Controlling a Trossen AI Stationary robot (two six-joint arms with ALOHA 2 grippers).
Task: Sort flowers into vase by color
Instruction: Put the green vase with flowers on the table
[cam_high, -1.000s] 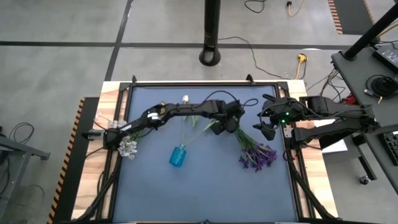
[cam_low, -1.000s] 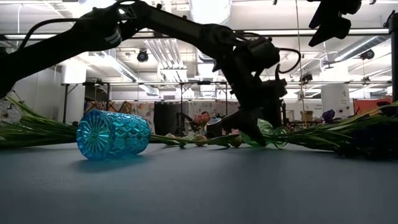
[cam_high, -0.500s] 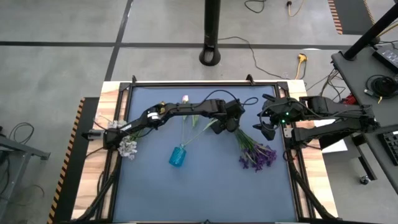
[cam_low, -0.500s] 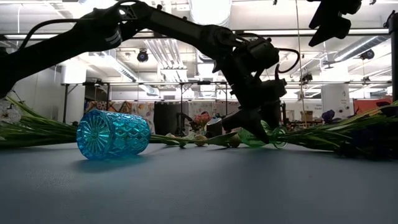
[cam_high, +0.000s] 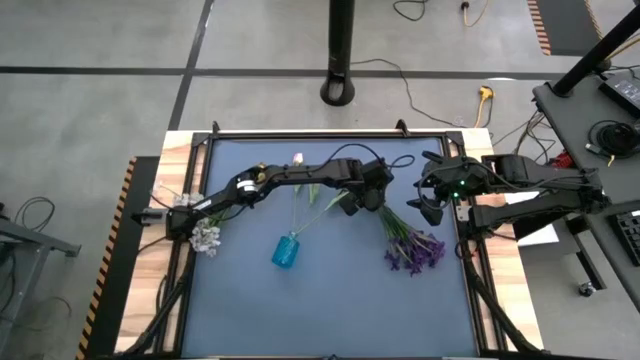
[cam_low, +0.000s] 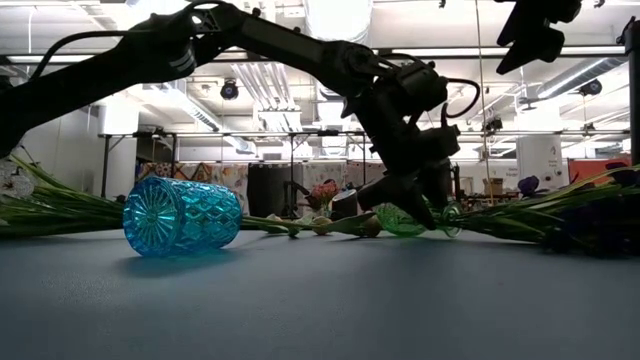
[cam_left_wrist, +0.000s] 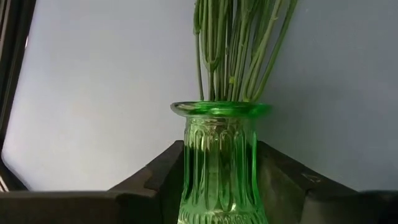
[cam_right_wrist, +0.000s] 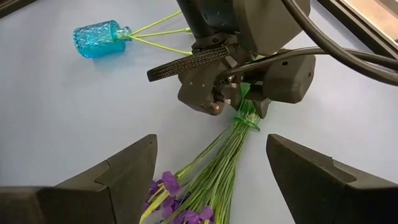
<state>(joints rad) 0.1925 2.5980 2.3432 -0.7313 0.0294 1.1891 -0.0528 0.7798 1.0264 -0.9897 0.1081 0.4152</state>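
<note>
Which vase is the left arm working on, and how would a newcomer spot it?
Find the blue-grey table, then its right half, where the left gripper reaches across. Between its fingers lies a green glass vase holding purple flowers; the other vase, mid-table, is blue.

Bright, even overhead light; ceiling lamps (cam_low: 330, 15) glare in the low view, silhouetting the arms, shadows soft.

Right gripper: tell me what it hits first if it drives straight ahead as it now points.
Likely the left gripper, which is clamped around the green ribbed glass vase directly ahead of the open right gripper; the purple-flowered green stems lie lower, so depth is uncertain.
</note>
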